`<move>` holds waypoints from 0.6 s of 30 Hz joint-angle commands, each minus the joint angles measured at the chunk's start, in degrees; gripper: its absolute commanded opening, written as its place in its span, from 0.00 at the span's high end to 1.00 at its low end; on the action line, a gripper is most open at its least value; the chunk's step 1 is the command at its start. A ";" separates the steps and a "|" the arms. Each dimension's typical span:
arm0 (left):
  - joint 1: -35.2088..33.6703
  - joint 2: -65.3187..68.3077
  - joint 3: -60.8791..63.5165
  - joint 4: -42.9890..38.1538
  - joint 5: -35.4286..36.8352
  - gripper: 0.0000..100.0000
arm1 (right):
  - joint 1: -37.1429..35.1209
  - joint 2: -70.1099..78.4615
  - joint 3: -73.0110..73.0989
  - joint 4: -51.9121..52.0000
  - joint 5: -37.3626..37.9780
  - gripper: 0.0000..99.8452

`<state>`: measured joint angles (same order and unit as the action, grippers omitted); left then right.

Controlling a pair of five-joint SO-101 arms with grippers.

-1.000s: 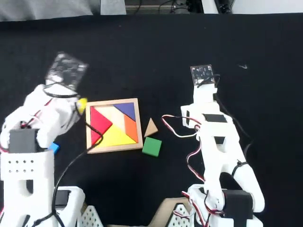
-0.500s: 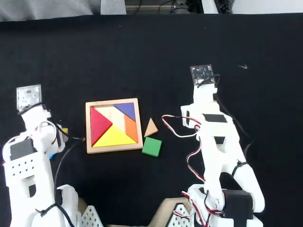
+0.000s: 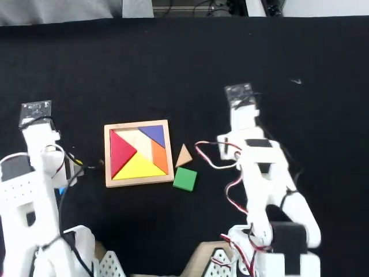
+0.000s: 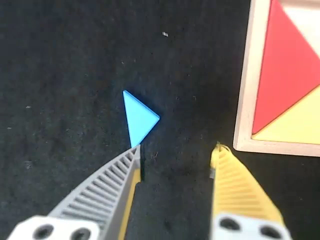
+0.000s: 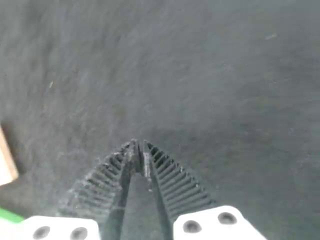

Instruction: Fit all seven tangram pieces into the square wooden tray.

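The square wooden tray point(image 3: 136, 181) holds a red triangle point(image 3: 120, 151), a yellow triangle point(image 3: 141, 168), a purple piece point(image 3: 154, 134) and an orange piece point(image 3: 159, 154); bare wood shows near its top middle. A tan triangle point(image 3: 184, 156) and a green square point(image 3: 184, 179) lie on the mat just right of the tray. A blue triangle point(image 4: 139, 119) lies left of the tray, just ahead of my left gripper point(image 4: 176, 149), which is open and empty, with its grey fingertip at the triangle's corner. My right gripper point(image 5: 138, 146) is shut and empty over bare mat, right of the loose pieces.
The black mat stretches wide behind the tray and off to the right. The tray's rim point(image 4: 244, 95) runs close beside my left gripper's yellow finger point(image 4: 231, 175). Cables hang off both arms near the tray.
My left arm has drawn back from the tray's left edge and now stands over the blue triangle. The right arm has shifted slightly to the left.
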<state>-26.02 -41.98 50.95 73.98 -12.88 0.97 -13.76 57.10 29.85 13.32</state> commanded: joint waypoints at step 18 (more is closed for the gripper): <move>-10.51 24.26 -3.30 -13.27 1.85 0.69 | -1.49 0.75 -3.47 -0.88 1.32 0.99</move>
<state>-35.78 -17.01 43.82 66.24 -10.42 0.53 -13.14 56.92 29.85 14.20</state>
